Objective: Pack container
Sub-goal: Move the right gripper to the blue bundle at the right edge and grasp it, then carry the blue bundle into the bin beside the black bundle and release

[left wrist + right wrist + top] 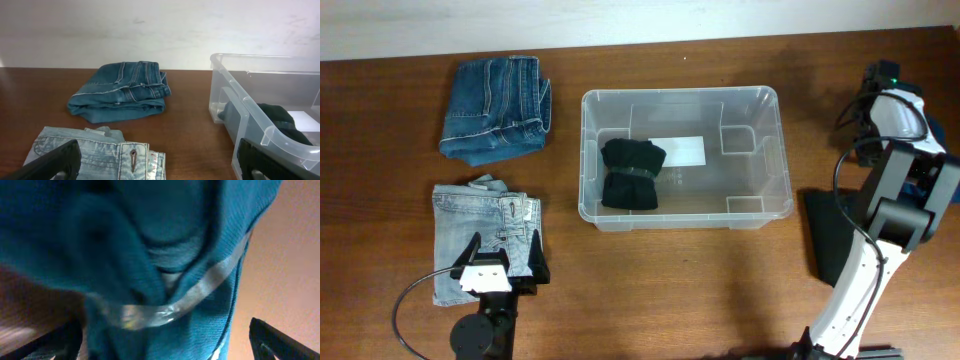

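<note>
The clear container (768, 100) stands mid-table with a black folded garment (632, 175) and a white label (682, 151) inside. Its near wall (240, 95) and the black garment (280, 117) show at the right of the left wrist view. My left gripper (503, 258) hovers open over folded light-blue jeans (470, 225); those jeans (100, 150) lie between its fingers (50, 162). My right gripper (165, 345) is open at the far right edge, and a teal knit garment (190, 240) bound by a clear band fills the space between its fingers (280, 340).
Folded dark-blue jeans (495, 108) lie at the back left, also seen as a dark-blue stack (122, 92) ahead of the left wrist. The right arm (898, 120) rises beside a dark flat piece (830, 235). A pale wall runs behind the table.
</note>
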`<state>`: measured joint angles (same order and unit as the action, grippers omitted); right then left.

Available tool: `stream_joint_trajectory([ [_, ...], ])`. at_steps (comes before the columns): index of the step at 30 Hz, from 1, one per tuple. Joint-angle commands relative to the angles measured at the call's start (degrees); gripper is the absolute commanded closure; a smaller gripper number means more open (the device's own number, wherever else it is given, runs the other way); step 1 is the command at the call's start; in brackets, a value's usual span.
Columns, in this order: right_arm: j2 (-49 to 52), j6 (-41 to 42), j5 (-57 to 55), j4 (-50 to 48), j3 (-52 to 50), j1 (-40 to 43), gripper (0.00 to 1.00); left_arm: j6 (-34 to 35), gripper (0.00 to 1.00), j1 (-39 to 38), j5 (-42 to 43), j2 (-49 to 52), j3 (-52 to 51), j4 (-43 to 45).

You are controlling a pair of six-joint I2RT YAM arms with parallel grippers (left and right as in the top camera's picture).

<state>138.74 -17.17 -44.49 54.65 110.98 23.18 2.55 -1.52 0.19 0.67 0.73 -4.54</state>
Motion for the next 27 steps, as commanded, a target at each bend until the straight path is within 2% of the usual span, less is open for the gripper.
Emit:
stream_joint_trajectory([
  [1, 2.6, -0.2, 5.4, 0.0, -0.5, 3.3, 0.07, -1.1, 0.01, -0.2, 0.0, -0.3, -0.2, -0.2],
  [4, 2.6, -0.2, 9.0, 0.0, -0.5, 4.2, 0.17, -1.1, 0.01, -0.2, 0.0, -0.3, -0.2, -0.2],
  [6, 2.6, -0.2, 10.6, 0.0, -0.5, 4.3, 0.29, -1.1, 0.01, -0.2, 0.0, -0.3, -0.2, -0.2],
  [8, 2.6, -0.2, 11.1, 0.0, -0.5, 4.3, 0.48, -1.1, 0.01, -0.2, 0.0, -0.3, -0.2, -0.2],
  [10, 2.6, 0.0, 11.1, 0.1, -0.5, 4.2, 0.61, -1.1, 0.01, -0.2, 0.0, -0.3, -0.2, -0.2],
  [14, 2.4, 2.3, 10.8, 1.4, -0.4, 4.2, 0.96, -1.1, 0.01, -0.2, 0.0, -0.3, -0.2, -0.2],
  [20, -0.9, 18.5, 13.5, 9.0, 5.6, 4.2, 0.96, -1.1, 0.01, -0.2, 0.0, -0.3, -0.2, -0.2],
  [27, -8.4, 25.1, 26.1, 22.3, 20.4, 2.8, 0.96, -1.1, 0.01, -0.2, 0.0, -0.3, -0.2, -0.2],
])
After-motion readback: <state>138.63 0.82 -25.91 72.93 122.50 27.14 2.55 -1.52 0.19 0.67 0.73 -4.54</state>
